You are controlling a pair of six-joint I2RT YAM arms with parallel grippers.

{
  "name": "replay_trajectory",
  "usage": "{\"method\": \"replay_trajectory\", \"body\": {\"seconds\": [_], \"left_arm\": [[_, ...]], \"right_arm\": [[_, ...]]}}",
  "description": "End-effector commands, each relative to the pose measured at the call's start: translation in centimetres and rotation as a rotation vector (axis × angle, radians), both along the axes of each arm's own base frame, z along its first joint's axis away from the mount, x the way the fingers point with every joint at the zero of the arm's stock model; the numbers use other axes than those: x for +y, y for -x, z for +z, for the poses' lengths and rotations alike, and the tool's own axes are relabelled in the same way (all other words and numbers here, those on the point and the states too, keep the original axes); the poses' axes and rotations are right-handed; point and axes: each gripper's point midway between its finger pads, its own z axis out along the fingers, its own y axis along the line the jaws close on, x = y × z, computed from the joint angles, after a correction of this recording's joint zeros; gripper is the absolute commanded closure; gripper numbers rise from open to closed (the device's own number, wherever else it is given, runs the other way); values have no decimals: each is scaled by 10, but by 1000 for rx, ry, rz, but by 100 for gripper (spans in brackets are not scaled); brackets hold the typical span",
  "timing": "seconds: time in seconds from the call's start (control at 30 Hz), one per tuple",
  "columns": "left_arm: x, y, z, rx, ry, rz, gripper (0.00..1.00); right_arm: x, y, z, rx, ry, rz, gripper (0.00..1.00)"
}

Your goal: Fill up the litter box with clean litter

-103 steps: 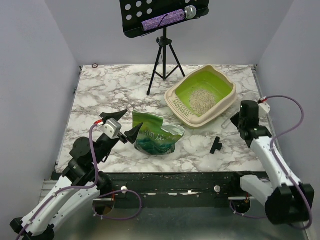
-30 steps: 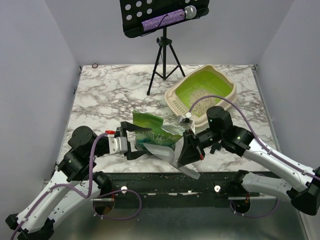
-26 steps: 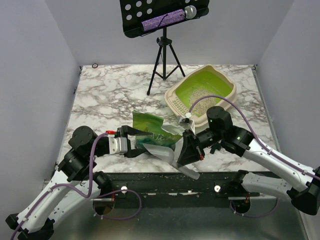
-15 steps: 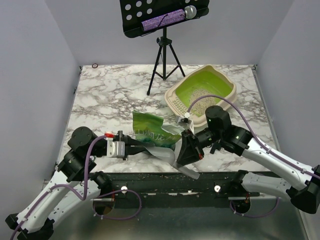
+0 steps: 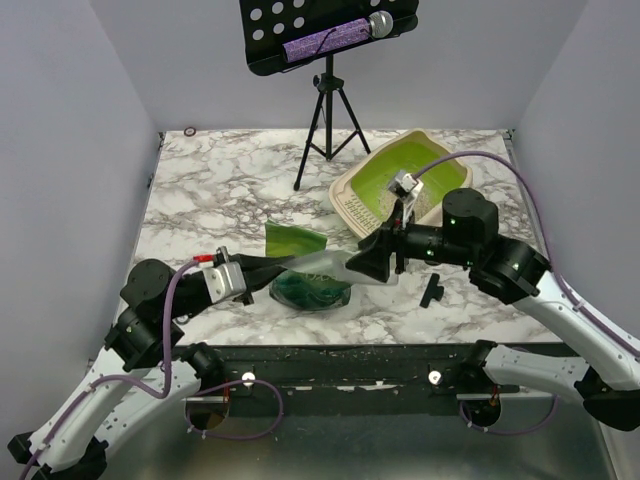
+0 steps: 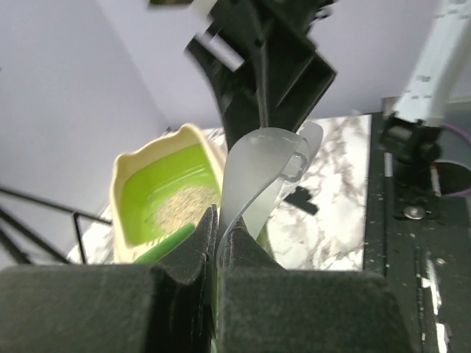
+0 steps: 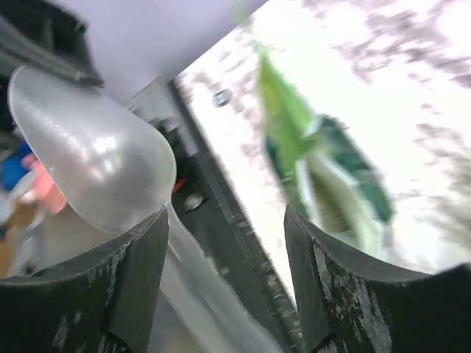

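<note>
The litter box [image 5: 349,199], beige with a lime-green inside, stands at the back right, partly behind my right arm. It also shows in the left wrist view [image 6: 132,195], with a small heap of clean litter [image 6: 180,207] in it. My left gripper [image 5: 264,266] is shut on one end of a translucent grey scoop [image 5: 320,266], held above the green bag [image 5: 310,291]. In the left wrist view the scoop [image 6: 254,169] curves up from the shut jaws [image 6: 218,220]. My right gripper [image 5: 376,258] is open at the scoop's other end. In the right wrist view the scoop [image 7: 96,162] lies beside one finger.
A black music stand on a tripod [image 5: 325,130] stands at the back centre. A small black part [image 5: 432,290] lies on the marble table [image 5: 220,200] in front of the litter box. A small ring [image 5: 190,131] lies at the back left corner.
My right gripper, which held the scoop low by the table's front edge, has moved back toward the litter box and now stands open. The scoop is now in my left gripper, raised over the bag.
</note>
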Motion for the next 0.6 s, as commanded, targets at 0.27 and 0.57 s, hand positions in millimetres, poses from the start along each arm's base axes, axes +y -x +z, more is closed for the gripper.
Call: {"method": "replay_trajectory", "body": {"seconds": [0.27,0.57], "left_arm": [[49,-91,31,182,115,569,100],[57,-103,56,363,182,663,100]], "right_arm": [[-66,-126,46,-377,-52,-704,21],[-80,-138,65,-542,-238,-565,18]]}}
